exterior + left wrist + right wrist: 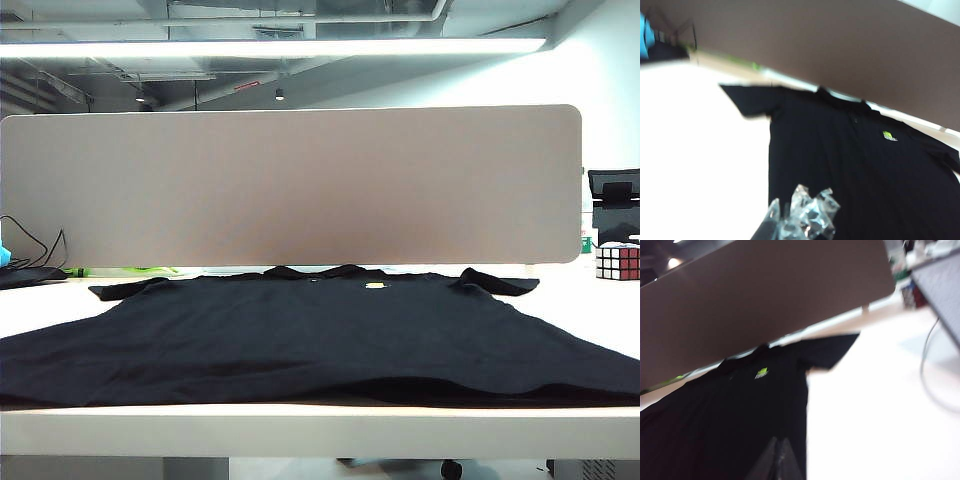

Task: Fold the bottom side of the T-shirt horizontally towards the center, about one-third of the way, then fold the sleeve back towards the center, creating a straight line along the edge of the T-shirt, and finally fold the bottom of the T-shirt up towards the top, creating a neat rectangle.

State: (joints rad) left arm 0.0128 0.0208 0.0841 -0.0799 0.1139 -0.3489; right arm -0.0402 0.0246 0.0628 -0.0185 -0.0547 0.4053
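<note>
Right now my two arms sit low at the near edge of the white table, out of the exterior view. My left gripper hangs above the T-shirt on its left side, fingertips wrapped in crinkled clear film, pressed together and holding nothing. My right gripper hangs over the shirt's right side, its dark fingers closed to a narrow point, also empty. Both wrist cameras look forward and tilted, toward the tan divider panel. The black shirt lies spread flat, collar toward the panel, yellow logo facing up, sleeves out to both sides. The bottom of the T-shirt runs along the table's near edge, unfolded. A Rubik's cube stands far right.
</note>
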